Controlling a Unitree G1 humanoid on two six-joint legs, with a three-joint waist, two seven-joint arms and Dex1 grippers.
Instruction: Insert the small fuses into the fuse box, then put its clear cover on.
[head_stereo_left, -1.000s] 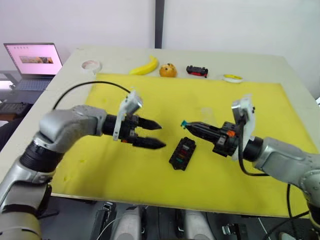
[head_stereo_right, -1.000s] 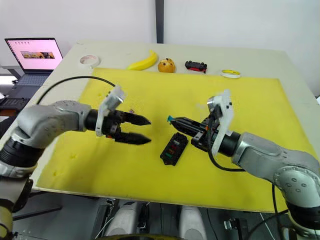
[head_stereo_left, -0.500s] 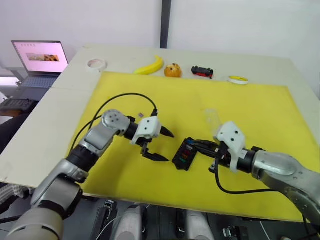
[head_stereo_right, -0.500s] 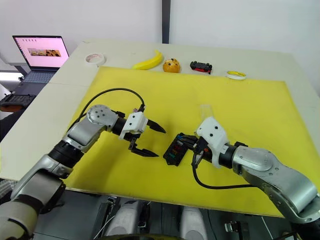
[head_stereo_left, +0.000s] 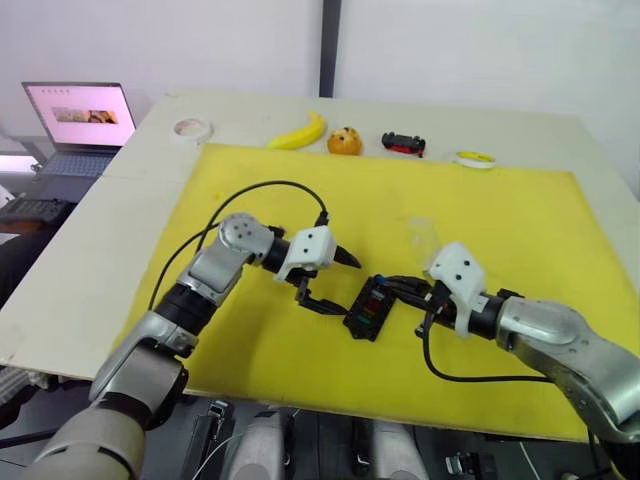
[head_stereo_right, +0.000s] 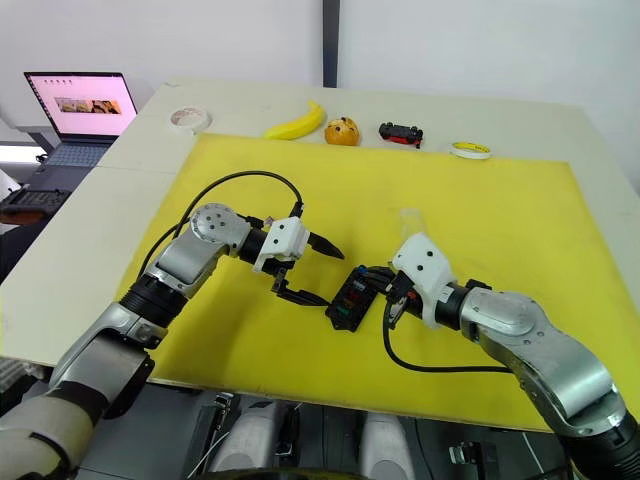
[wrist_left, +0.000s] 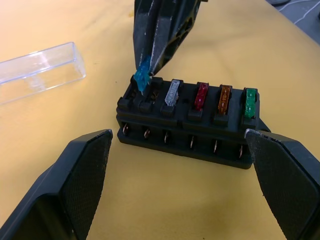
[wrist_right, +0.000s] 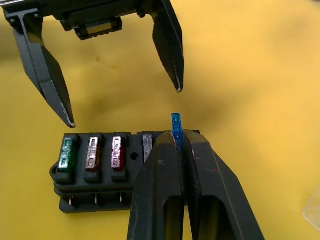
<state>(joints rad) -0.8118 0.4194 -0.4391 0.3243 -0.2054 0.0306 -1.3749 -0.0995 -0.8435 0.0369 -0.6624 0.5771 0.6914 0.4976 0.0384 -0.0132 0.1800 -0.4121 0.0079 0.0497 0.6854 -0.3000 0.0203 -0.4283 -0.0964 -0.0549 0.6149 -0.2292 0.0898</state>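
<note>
The black fuse box (head_stereo_left: 368, 308) lies on the yellow mat (head_stereo_left: 250, 190). Green, orange-brown, red and grey small fuses (wrist_left: 200, 95) stand in its top row. My right gripper (wrist_right: 176, 137) is shut on a teal fuse (wrist_left: 141, 80), whose lower end sits at the box's end slot. My left gripper (head_stereo_left: 345, 285) is open just left of the box, its fingers (wrist_left: 80, 185) spread on either side of the box's long face without touching it. The clear cover (wrist_left: 37, 70) lies flat on the mat just beyond the box, also seen as the cover (head_stereo_left: 422, 233).
Along the far table edge lie a white tape roll (head_stereo_left: 191, 128), a banana (head_stereo_left: 298, 132), a muffin (head_stereo_left: 343, 141), a black-and-red toy car (head_stereo_left: 402, 143) and a yellow tape ring (head_stereo_left: 471, 158). A laptop (head_stereo_left: 80, 115) stands off to the left.
My right gripper came down with the teal fuse to the box's end slot. My left gripper moved right and closed in on the box, still open. The camera also shifted.
</note>
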